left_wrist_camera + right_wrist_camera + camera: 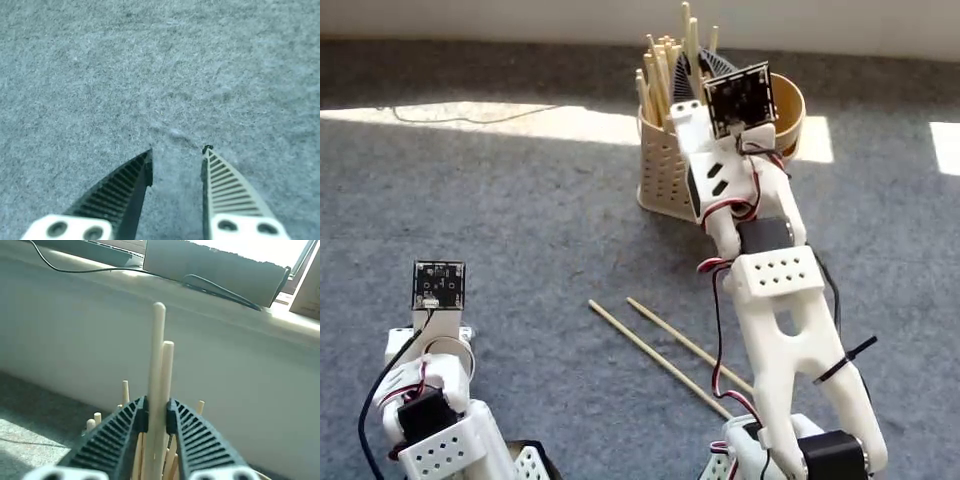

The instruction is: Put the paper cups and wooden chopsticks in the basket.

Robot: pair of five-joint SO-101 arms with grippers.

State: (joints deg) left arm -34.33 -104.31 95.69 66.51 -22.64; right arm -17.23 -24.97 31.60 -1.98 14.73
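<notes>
Nearest the bases, the left arm [435,400] is folded low. Its left gripper [178,150] points down at the carpet [150,65] with the jaws apart; one finger is black and ribbed, the other pale and ribbed. The carpet is a grey, short-piled felt. Further out, two loose chopsticks [665,345] of round pale wood lie on it side by side, nearly parallel, slanting just beside the right arm [785,300]. That white arm stretches forward to the basket [665,180], a pale perforated tub standing on the carpet. The right gripper [156,412] is over the basket, its black ribbed jaws just opening around two chopsticks [158,355] that stand upright with rounded tips. A bundle [665,70] of more sticks stands in the basket. A tan cup [792,110] shows at the basket's far side; I cannot tell whether it is inside or beside it. Beyond is a pale wall [75,330].
</notes>
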